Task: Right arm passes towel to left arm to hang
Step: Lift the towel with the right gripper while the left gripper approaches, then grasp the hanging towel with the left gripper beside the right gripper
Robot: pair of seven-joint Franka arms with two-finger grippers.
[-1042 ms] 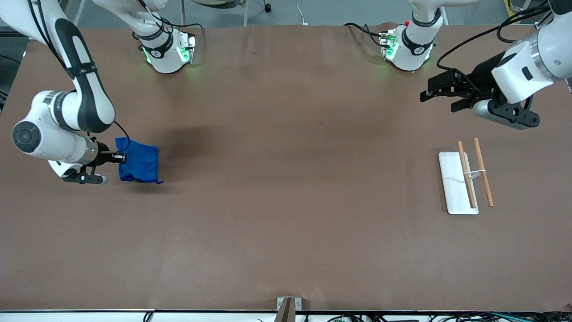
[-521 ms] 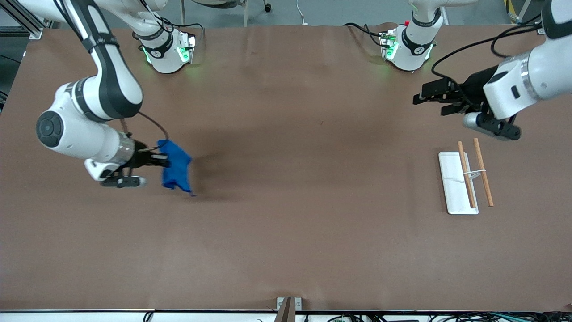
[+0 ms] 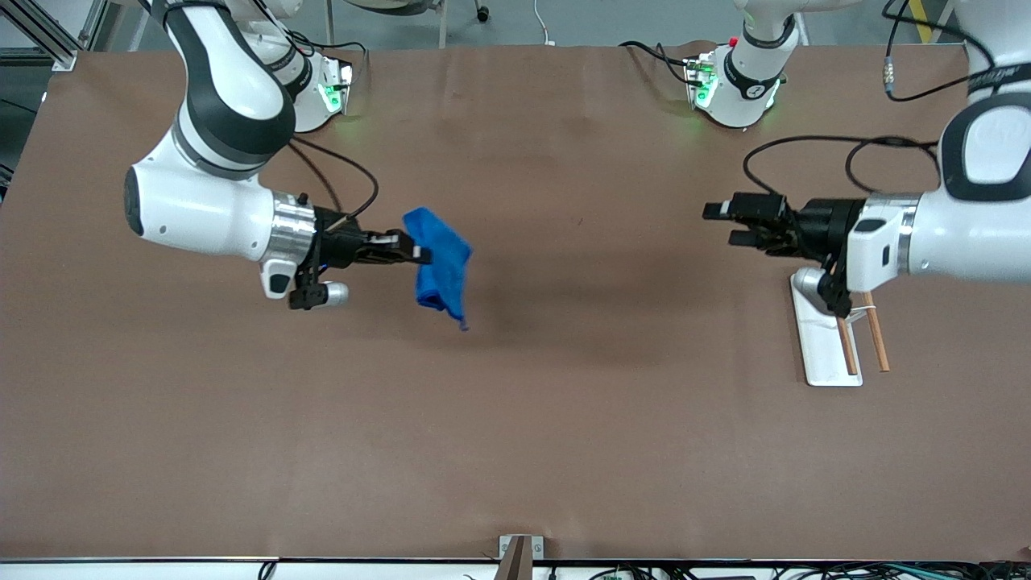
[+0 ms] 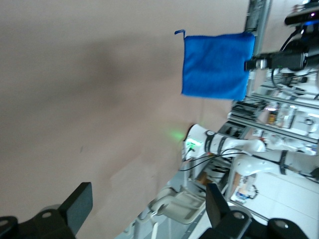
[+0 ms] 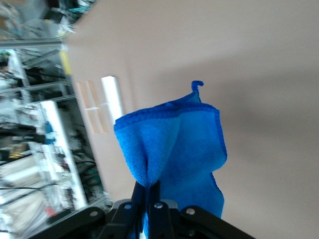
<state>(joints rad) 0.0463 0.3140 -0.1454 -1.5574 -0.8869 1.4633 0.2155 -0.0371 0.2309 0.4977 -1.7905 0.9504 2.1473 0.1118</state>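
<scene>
The bright blue towel (image 3: 439, 270) hangs from my right gripper (image 3: 420, 253), which is shut on its upper edge and holds it in the air over the middle of the table. In the right wrist view the towel (image 5: 174, 144) drapes from the pinched fingers (image 5: 154, 196), its corner thread sticking out. My left gripper (image 3: 719, 224) is open and empty, up in the air over the table by the rack, pointing at the towel. In the left wrist view the towel (image 4: 217, 65) hangs flat, apart from my open left fingers (image 4: 77, 206).
A white base with two wooden rods (image 3: 842, 330) lies on the table toward the left arm's end, partly under the left wrist. It also shows in the right wrist view (image 5: 97, 107). The two arm bases (image 3: 729, 84) stand along the table edge farthest from the front camera.
My right gripper has carried the towel up and toward the table's middle. My left gripper has swung toward the middle, turned to point at the towel.
</scene>
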